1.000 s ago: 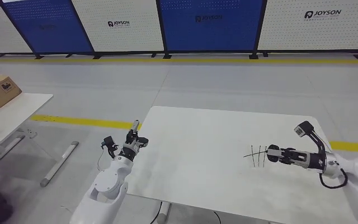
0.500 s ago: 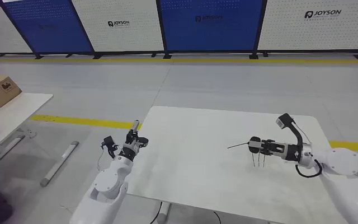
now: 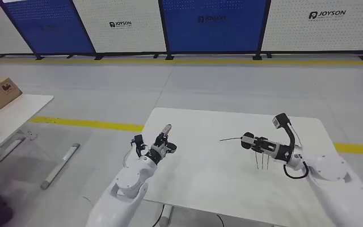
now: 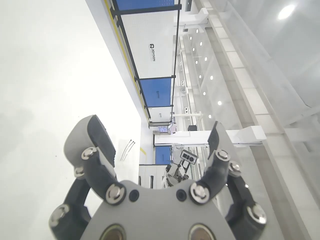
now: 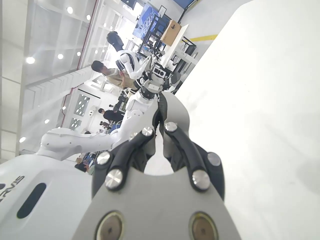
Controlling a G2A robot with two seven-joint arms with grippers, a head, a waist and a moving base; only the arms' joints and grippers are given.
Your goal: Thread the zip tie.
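Brought inward over the table since a second ago: left gripper and right gripper.
Left jaws spread wide, holding nothing; right jaws pinched on the zip tie, held out toward the left gripper; spare ties lying just beside.

A cardboard box sits on a side table.

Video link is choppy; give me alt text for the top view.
The right claw holds one black zip tie above the white table, its free end toward the open left claw. More zip ties lie on the table by the right arm.
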